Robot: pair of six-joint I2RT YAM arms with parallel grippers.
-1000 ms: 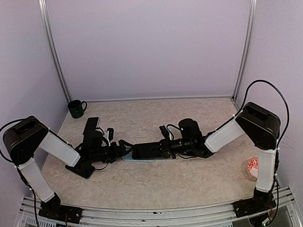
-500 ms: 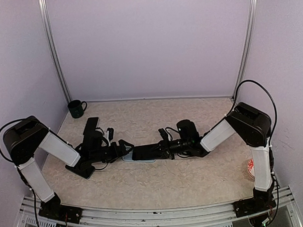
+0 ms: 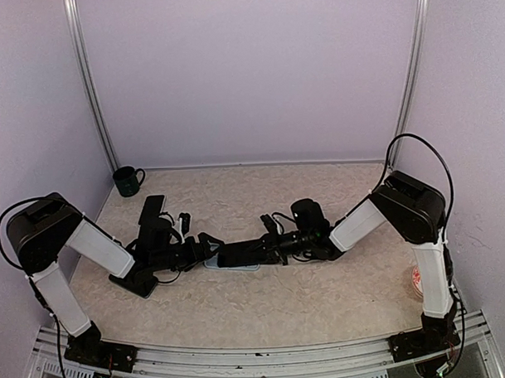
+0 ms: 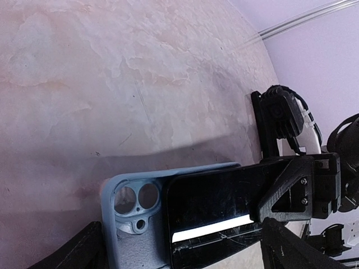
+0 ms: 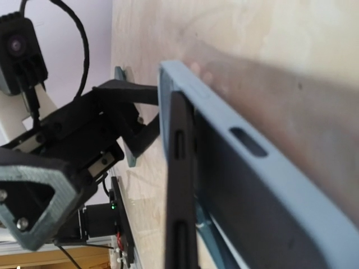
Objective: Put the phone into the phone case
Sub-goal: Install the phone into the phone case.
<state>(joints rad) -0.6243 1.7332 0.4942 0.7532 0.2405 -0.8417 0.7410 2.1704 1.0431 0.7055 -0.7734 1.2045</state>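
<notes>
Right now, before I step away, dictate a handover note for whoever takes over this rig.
Left end effector: open, at the camera-hole end of the case, gripping nothing I can see.
Right end effector: shut on the phone.
Case: flat on the table, camera holes uncovered.
Phone: lying over most of the case, not seated.
Done: phone grasped and brought onto the case.
Left: push it to the camera end, press it in, release.

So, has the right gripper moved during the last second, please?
Yes: the right gripper, holding the phone, has slid slightly left toward the mug.
</notes>
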